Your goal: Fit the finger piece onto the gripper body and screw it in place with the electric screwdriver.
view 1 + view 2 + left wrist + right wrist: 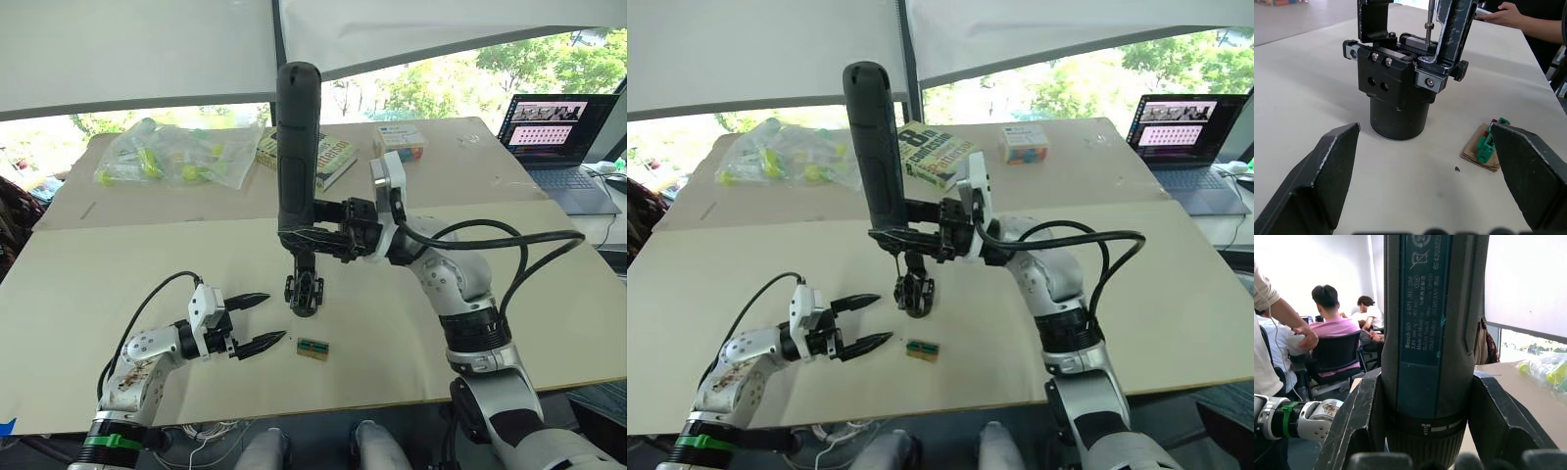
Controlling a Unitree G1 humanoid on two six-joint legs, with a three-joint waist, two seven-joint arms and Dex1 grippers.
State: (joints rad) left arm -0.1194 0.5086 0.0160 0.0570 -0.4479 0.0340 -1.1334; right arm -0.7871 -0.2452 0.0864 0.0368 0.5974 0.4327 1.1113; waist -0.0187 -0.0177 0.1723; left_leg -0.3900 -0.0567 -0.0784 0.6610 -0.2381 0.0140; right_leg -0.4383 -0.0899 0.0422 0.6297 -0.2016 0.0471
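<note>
Right gripper [315, 233] clamps the electric screwdriver [297, 157] upright, its bit down on the top of the gripper body [305, 292], which stands mid-table toward the near edge. The finger piece [1452, 29] looks already seated on the body, though it's hard to be sure. Left gripper [257, 319] hovers just beside the body, fingers spread wide, holding nothing. Risks: nothing braces the body, so driving torque could spin or tip it; a slightly off-axis bit could slip off the screw. Screwdriver label reads "Bosch GO". A small tan-and-green block [313, 349] lies near the body.
</note>
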